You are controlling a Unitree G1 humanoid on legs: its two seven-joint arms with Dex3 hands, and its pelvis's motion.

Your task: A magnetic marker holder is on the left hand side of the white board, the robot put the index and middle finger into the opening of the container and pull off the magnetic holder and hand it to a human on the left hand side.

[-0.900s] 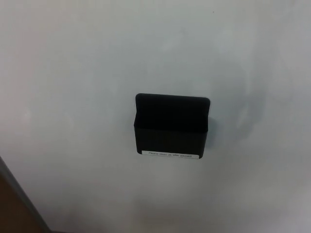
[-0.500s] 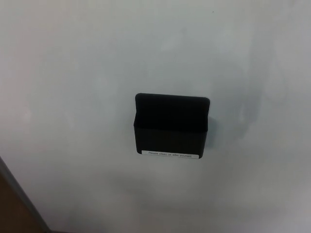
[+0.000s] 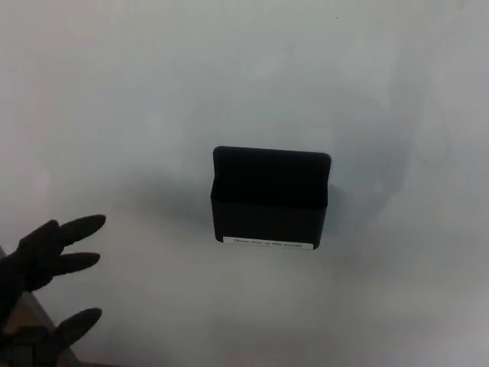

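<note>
Low at the far left: left hand (image 3: 47, 287), empty, fingers (image 3: 80, 226) spread apart and pointing right toward the board. Well apart from the target yet. Right hand not visible.

Near the middle: black magnetic marker holder (image 3: 270, 200), stuck flat on the whiteboard (image 3: 137, 99), white label strip (image 3: 267, 244) along its bottom edge.

For a good reach: probably best to lift the hand above the rim, then lower two fingers down into the opening, hook behind the front wall, and pull straight off the board without sliding.

Opening faces upward. Long axis horizontal, across the board; box appears level, not tilted.
</note>
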